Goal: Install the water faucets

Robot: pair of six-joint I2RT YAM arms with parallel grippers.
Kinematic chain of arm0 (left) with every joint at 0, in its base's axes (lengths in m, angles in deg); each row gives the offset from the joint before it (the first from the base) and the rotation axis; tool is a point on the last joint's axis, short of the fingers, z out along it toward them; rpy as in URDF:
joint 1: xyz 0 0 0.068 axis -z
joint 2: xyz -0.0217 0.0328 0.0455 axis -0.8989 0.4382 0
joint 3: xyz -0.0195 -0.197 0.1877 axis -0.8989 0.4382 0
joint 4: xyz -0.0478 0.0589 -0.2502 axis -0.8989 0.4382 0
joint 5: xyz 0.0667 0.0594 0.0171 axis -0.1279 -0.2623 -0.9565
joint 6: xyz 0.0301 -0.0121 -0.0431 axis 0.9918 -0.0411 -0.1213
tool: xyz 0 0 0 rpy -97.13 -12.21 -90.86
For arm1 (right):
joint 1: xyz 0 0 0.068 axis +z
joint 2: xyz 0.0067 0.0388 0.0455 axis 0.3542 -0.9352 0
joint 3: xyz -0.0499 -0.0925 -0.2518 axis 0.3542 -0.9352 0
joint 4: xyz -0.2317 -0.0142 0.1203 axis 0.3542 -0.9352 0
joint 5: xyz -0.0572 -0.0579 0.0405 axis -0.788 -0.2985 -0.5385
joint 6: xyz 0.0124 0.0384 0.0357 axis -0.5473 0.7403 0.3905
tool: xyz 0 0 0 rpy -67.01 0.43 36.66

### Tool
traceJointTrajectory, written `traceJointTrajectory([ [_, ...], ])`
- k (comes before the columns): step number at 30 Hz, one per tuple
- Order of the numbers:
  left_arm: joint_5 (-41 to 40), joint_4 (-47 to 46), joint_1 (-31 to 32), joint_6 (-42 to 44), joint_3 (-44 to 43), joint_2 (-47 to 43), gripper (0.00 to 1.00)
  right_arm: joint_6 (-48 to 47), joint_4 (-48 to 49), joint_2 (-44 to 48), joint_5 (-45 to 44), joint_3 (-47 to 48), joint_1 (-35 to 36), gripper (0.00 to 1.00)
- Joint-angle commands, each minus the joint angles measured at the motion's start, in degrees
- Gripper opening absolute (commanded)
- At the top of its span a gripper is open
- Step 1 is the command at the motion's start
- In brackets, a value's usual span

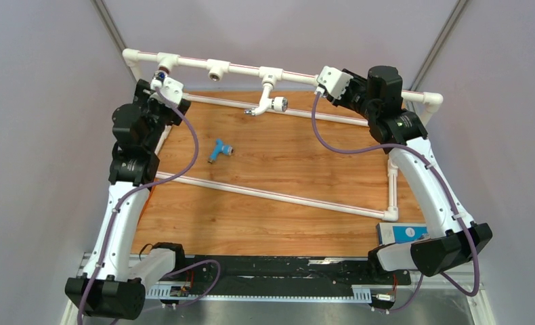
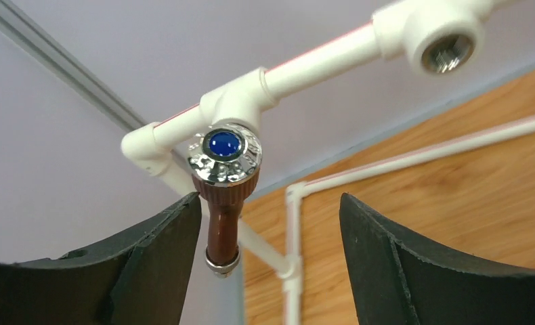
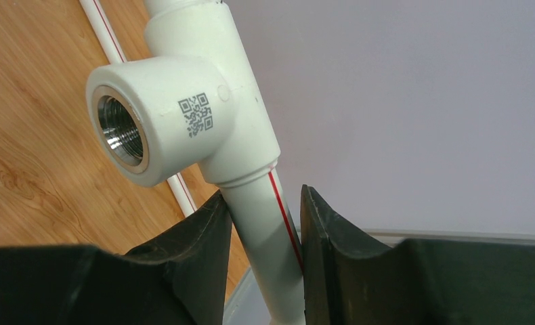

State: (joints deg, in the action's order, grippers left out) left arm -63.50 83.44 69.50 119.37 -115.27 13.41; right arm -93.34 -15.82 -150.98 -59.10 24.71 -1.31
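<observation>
Each arm is built of smooth white link shells joined by chunky black motor housings. The left arm (image 1: 119,217) and right arm (image 1: 427,183) each have a broad black drum (image 1: 105,298) at the base. A purple cable (image 1: 194,145) hangs off the left arm and a second purple cable (image 1: 339,145) off the right, both strapped to the white shells by small ties. A white boxy block (image 1: 334,81) sits at each wrist. The left end effector (image 2: 268,203) and right end effector (image 3: 265,196) carry matte black fingers (image 2: 163,250) with curved, faintly grained inner faces and sharp-edged tips.
</observation>
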Motion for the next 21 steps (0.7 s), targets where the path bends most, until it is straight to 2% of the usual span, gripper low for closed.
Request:
traceJointTrajectory([
  [1,17.0,-6.6,-4.7,-26.6,-2.4,-4.4,0.81,9.2,-3.7,-3.1,5.2,-1.6,1.3,0.0],
  [4,20.4,-8.4,-6.9,-39.0,-2.1,-5.8,0.81,9.3,-3.7,-3.0,5.4,-1.7,1.2,0.0],
  [6,19.4,-10.1,-7.3,-46.7,-1.5,-6.8,0.81,9.2,-3.7,-3.1,5.3,-1.8,1.2,0.0],
  [8,17.0,-12.1,-7.8,-56.5,0.0,-7.7,0.82,9.4,-3.7,-3.0,5.3,-1.7,1.3,0.0],
  [10,10.4,-14.3,-7.9,-68.0,1.9,-8.9,0.81,9.3,-3.7,-3.2,5.3,-1.7,1.3,0.0],
  [11,8.4,-14.1,-7.8,-71.3,2.7,-9.3,0.81,9.2,-3.7,-3.2,5.3,-1.8,1.3,0.0],
  [14,-1.7,-11.8,-8.3,-88.5,5.6,-11.7,0.81,9.2,-3.7,-3.2,5.3,-1.7,1.3,0.0],
  [15,-3.2,-10.9,-8.5,-91.3,5.8,-11.9,0.81,9.2,-3.7,-3.1,5.3,-1.7,1.3,0.0],
  [17,-4.7,-8.1,-9.3,-102.6,6.1,-11.9,0.82,9.2,-3.8,-3.0,5.3,-1.7,1.2,0.0],
  [21,-5.9,-7.5,-10.7,-113.8,6.8,-10.2,0.81,9.1,-3.7,-2.7,5.1,-2.0,1.3,0.0],
])
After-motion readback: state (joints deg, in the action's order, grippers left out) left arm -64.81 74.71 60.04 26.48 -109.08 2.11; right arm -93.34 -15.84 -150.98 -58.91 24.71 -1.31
